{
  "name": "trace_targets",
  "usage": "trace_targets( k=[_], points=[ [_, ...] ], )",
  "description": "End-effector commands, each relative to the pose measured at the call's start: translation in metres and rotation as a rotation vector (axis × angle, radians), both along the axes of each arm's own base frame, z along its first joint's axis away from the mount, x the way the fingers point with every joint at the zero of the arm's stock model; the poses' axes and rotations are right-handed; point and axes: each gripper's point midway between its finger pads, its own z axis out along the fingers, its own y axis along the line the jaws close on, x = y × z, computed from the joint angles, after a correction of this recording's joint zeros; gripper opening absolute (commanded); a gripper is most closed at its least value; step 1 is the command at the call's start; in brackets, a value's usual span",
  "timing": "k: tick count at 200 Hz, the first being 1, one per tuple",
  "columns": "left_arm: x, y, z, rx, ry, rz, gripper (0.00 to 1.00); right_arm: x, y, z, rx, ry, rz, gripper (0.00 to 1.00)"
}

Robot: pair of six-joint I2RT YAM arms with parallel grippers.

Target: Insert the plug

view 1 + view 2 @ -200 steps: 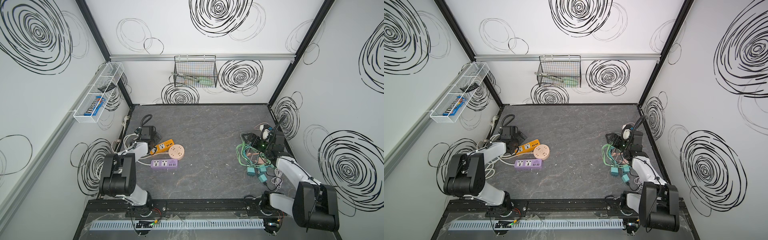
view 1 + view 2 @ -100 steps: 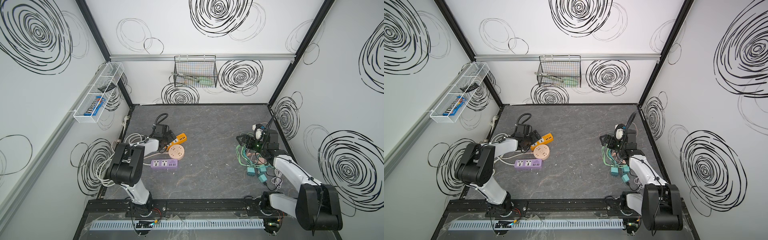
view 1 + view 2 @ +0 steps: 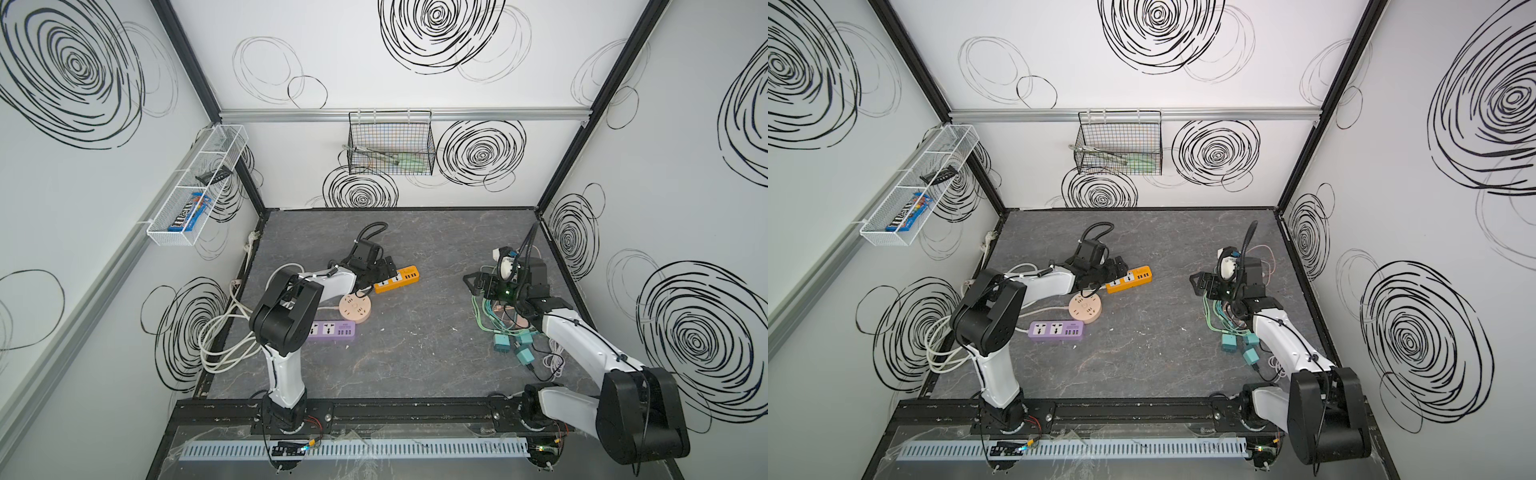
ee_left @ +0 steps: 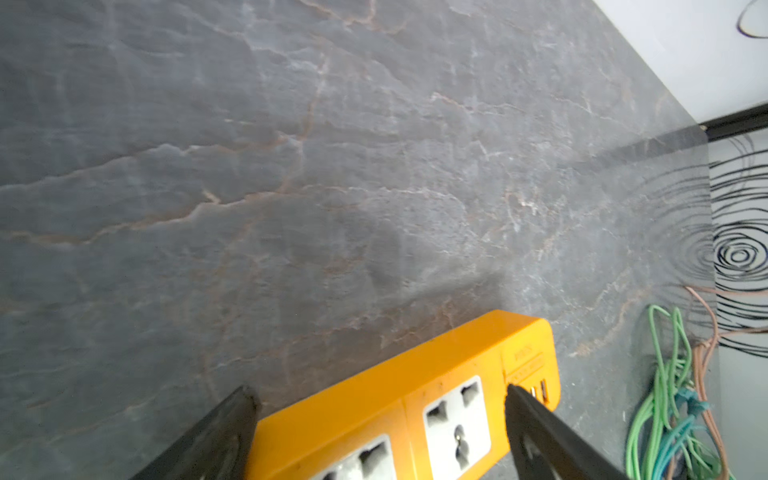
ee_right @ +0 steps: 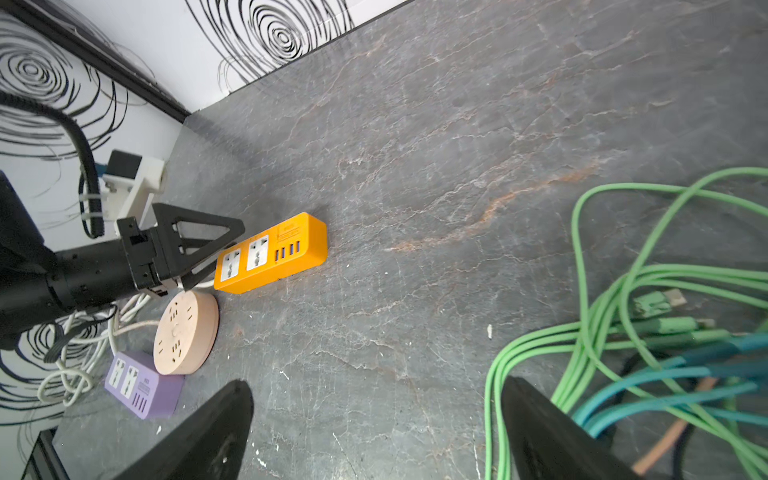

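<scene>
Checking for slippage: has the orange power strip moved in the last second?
Yes. The orange power strip slid rightward, now lying beyond the round peach socket, which stayed put.

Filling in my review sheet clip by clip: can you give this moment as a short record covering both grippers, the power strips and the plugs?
left gripper: open, at the orange power strip, not closed on it
right gripper: open, empty, at the edge of the cable pile
strip sockets: both empty
other outlets: round pink socket, purple power strip
teal plugs: on the table, none held
task: plug not yet inserted
</scene>
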Motion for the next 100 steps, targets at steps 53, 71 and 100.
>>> trace_targets(
  k=[53, 71, 100],
  points=[
    [-0.005, 0.023, 0.089, 0.117, -0.218, -0.035, 0.96, 0.032, 0.099, 0.012, -0.262, -0.212, 0.337, 0.97],
    [-0.015, 0.04, 0.1, 0.156, -0.236, 0.003, 0.96, 0.035, 0.121, 0.007, -0.313, -0.251, 0.46, 0.97],
    [-0.033, 0.069, 0.113, 0.151, -0.255, 0.081, 0.96, 0.036, 0.151, -0.009, -0.405, -0.313, 0.672, 0.97]
  ],
)
